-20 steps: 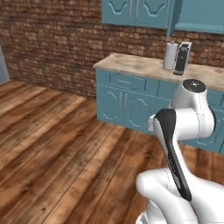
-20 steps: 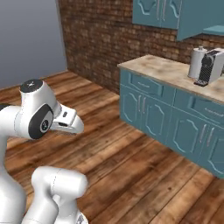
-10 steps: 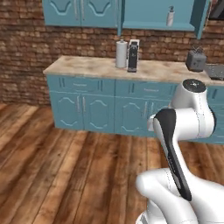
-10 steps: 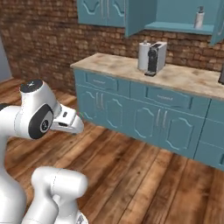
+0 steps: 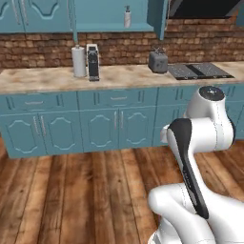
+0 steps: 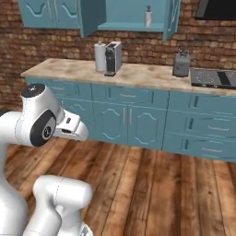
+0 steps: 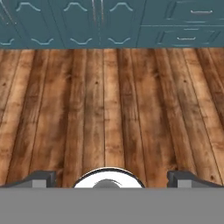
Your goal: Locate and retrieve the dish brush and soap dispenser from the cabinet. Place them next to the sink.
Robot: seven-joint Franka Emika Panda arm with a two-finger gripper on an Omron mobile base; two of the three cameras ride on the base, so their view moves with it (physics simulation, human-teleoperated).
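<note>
- Tool (image 7: 112, 180) pointed down at the wooden floor (image 7: 109, 109); finger tips far apart at the bottom corners of the hand view, nothing between them.
- Arm folded close over the base, well back from the desk (image 5: 57, 78).
- Wall cabinet (image 5: 157, 19) open, doors swung out on both sides of the opening.
- Soap dispenser (image 5: 127, 16) upright on the cabinet shelf, near the right door; also seen from the right base view (image 6: 148, 16), pale bottle, dark pump top.
- Dish brush: cannot tell where, not made out on the shelf.
- On the desk below the cabinet: white paper-towel roll (image 5: 78, 61) just beside a dark-fronted coffee machine (image 5: 93, 62), roll on its left.
- Grey toaster (image 5: 157, 61) farther right on the desk, just left of the black hob (image 5: 200, 70).
- Dark extractor hood (image 5: 205, 8) above the hob.
- Teal base cabinets (image 5: 100, 124) with arched panels under the desk; brick wall behind.
</note>
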